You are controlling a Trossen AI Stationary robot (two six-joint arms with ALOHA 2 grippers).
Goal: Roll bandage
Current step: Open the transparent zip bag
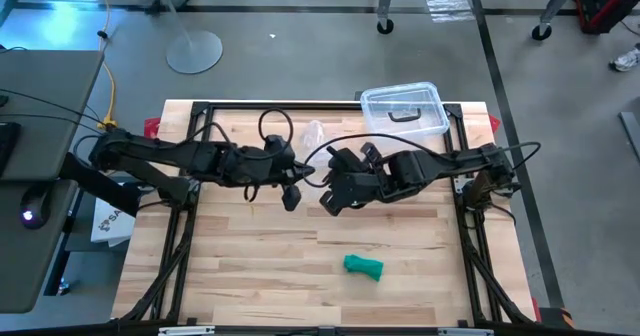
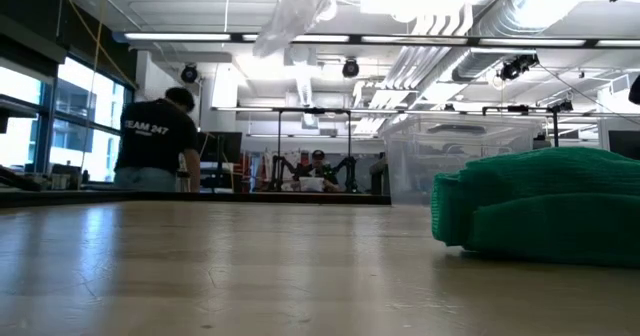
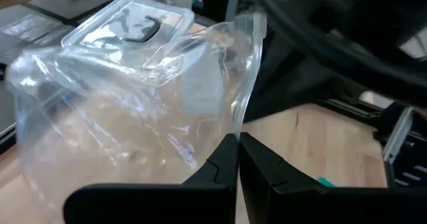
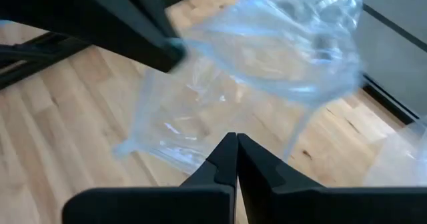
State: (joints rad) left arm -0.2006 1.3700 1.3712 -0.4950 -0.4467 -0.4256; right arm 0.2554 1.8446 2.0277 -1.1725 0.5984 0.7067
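The bandage (image 1: 364,266) is a small green roll lying on the wooden table near its front edge, with no gripper near it. In the low view the bandage (image 2: 540,208) fills the right side. A crinkly clear plastic bag (image 1: 313,134) hangs high above the table's middle, where both arms meet. My left gripper (image 3: 238,152) is shut on the bag (image 3: 133,104). My right gripper (image 4: 237,151) is shut, with its fingertips at the bag's lower part (image 4: 180,144). My left gripper pinches the bag's side edge (image 3: 235,127) between its two fingertips, coming at it slanting a little downward from the table's left. The bag is lifted clear of the table and bulges slack beyond the fingers. My right gripper's shut fingertips (image 4: 227,151) stand against the bag's lower film; I cannot tell whether they touch or hold it.
A clear plastic box with a black handle (image 1: 403,109) stands at the far edge, right of centre, just beyond the bag. Black frame rails run along the table's sides (image 1: 470,236). Bare wood lies around the bandage. People stand in the room behind (image 2: 155,141).
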